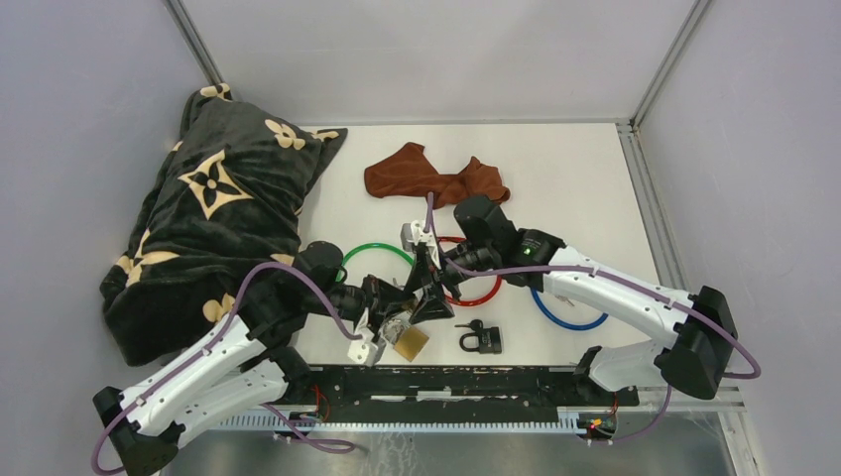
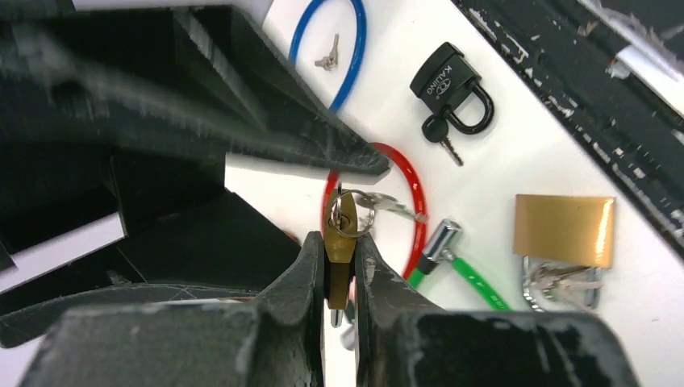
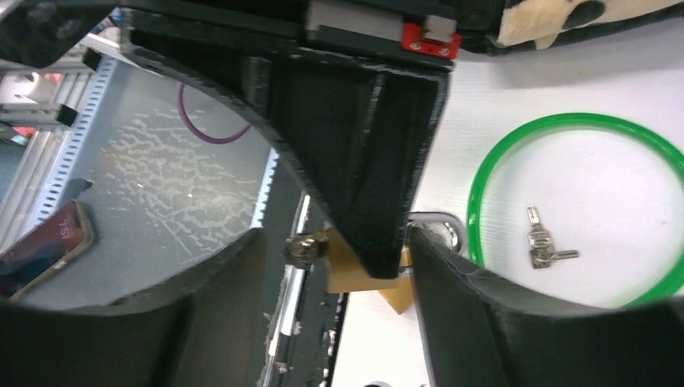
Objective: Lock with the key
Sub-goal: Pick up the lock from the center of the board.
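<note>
My left gripper (image 2: 339,266) is shut on a small brass padlock (image 2: 339,254), held edge-on with its keyhole end pointing away. A key ring with a silver key (image 2: 385,205) hangs at that keyhole. My right gripper (image 3: 335,250) is open, its two fingers straddling the left fingertip and the padlock (image 3: 355,272). A silver key head (image 3: 302,248) sticks out of the padlock's side, apart from both fingers (image 3: 202,306). In the top view the grippers meet near the table's front: left gripper (image 1: 397,302), right gripper (image 1: 428,296).
A larger brass padlock (image 1: 412,343) and a black padlock with a key (image 1: 479,340) lie near the front rail (image 1: 496,382). Red (image 1: 491,294), green (image 1: 377,248) and blue (image 1: 570,322) rings lie around. A brown cloth (image 1: 426,174) lies behind, a black blanket (image 1: 218,218) at left.
</note>
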### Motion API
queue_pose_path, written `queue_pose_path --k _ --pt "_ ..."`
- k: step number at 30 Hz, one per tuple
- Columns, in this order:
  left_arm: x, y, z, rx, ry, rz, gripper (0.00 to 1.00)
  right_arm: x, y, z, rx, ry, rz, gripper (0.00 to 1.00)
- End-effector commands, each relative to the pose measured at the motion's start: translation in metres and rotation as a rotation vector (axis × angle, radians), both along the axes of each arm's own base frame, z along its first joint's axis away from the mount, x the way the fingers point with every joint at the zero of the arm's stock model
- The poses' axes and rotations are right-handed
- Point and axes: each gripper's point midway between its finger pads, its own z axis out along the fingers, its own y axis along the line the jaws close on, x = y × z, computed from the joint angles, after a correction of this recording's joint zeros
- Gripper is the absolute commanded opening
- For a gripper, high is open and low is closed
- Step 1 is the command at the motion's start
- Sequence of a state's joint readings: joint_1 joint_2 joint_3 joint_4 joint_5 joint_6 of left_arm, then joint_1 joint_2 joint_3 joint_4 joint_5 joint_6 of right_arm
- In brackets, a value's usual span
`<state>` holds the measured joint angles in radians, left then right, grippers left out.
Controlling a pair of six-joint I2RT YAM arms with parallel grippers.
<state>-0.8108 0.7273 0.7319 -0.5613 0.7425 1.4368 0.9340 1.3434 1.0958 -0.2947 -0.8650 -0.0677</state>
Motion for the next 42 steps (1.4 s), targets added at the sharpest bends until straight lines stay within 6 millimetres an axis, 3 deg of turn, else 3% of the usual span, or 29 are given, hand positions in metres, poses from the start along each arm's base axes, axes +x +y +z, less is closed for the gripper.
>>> queue_pose_path --k 1,2,3,9,11,16,22,29,33,42 --pt "0.004 -0.004 0.024 -0.082 0.252 0.153 0.02 0.000 -0.004 0.026 0.074 -0.152 0.045 0.85" --pt "0.004 -0.003 0.024 -0.084 0.304 0.181 0.02 0.003 -0.008 0.027 0.073 -0.168 0.033 0.96" --pt "0.004 -0.002 0.023 -0.084 0.358 0.209 0.02 0.006 -0.012 0.028 0.072 -0.189 0.017 0.98" --pt "0.003 -0.002 0.012 -0.064 0.737 0.418 0.02 0.031 -0.031 0.029 0.085 -0.332 -0.147 0.98" --pt "0.004 -0.005 0.012 -0.070 0.873 0.490 0.02 0.039 -0.032 0.025 0.120 -0.340 -0.223 0.95" --pt "0.003 -0.012 0.024 -0.115 1.094 0.567 0.02 0.024 -0.027 0.011 0.205 -0.306 -0.167 0.82" --pt "0.000 -0.017 0.040 -0.148 1.178 0.541 0.02 0.022 -0.022 -0.008 0.169 -0.247 -0.139 0.67" --pt "0.007 -0.020 0.045 -0.184 1.200 0.561 0.02 0.015 -0.014 -0.004 0.208 -0.190 -0.104 0.77" --pt "0.012 -0.022 0.058 -0.238 1.219 0.552 0.02 0.013 -0.016 -0.007 0.235 -0.169 -0.134 0.67" --pt "0.005 -0.022 0.053 -0.199 1.209 0.520 0.02 0.016 -0.016 0.008 0.242 -0.200 -0.138 0.65"
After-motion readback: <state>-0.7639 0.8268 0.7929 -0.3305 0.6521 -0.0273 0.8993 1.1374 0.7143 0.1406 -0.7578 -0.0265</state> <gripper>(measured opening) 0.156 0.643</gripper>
